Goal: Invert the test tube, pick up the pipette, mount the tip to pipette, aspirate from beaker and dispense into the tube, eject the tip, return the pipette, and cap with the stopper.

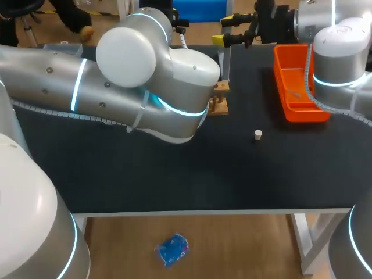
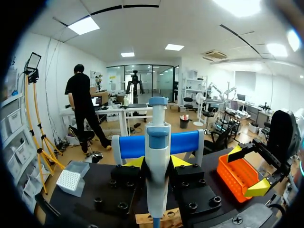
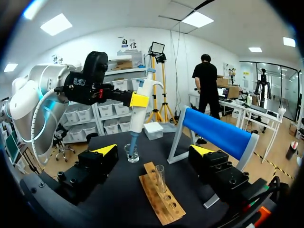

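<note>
Stopper: small white cylindrical stopper (image 1: 258, 135), alone on the black tabletop (image 1: 174, 174), nearest the front edge.
Tube: clear glass test tube (image 3: 160, 176), upright in the pale wooden rack (image 3: 164, 202); likely fragile and slick, best taken gently, high on its wall.
Pipette: white-and-blue plastic pipette (image 3: 139, 107), clamped at mid-body by the left end effector (image 2: 157, 162), lower end held in the air, well above the tabletop; judged light, stiff and smooth-sided.
Right end effector (image 3: 153, 150): fingers spread, empty, near the far edge.
Views: beaker and tube visible from right wrist only, hidden behind left arm in head view; stopper visible in head view only.
</note>
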{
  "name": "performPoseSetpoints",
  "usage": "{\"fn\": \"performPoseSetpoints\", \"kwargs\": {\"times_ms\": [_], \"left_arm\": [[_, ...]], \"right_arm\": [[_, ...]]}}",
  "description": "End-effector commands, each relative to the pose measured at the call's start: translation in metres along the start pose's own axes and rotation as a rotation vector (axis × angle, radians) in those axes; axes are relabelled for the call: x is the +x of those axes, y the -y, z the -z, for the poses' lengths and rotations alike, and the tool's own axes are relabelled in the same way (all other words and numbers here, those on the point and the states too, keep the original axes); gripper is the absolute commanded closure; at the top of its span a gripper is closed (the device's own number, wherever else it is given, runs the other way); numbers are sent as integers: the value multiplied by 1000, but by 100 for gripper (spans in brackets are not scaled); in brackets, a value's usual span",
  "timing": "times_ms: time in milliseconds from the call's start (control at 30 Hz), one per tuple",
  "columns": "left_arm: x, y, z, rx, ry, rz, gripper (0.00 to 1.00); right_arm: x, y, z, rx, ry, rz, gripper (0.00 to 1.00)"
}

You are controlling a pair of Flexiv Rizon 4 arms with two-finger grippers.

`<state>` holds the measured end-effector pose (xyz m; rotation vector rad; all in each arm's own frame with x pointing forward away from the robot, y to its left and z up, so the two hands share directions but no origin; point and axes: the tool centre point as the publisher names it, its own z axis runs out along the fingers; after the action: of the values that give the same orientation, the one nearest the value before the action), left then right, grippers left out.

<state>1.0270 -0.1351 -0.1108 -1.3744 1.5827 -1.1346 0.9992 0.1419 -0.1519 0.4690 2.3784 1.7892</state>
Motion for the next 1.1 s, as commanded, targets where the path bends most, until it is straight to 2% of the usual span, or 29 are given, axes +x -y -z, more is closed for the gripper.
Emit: {"fn": "performPoseSetpoints", "kwargs": {"times_ms": [33, 233, 467, 833, 1100], "left_arm": [[0, 1, 0, -4, -1, 1, 100], [-8, -1, -12, -31, 16, 7, 100], [-27, -8, -33, -88, 50, -5, 100], [-51, -10, -71, -157, 61, 2, 100], [-62, -11, -98, -199, 70, 5, 100]], "right_arm": [[-4, 1, -4, 2, 36, -33, 0], [-13, -1, -26, 3, 84, -59, 0], [-20, 0, -41, 36, 120, -79, 0], [-39, -5, -55, 60, 129, -87, 0], [-51, -7, -69, 64, 127, -94, 0]]}}
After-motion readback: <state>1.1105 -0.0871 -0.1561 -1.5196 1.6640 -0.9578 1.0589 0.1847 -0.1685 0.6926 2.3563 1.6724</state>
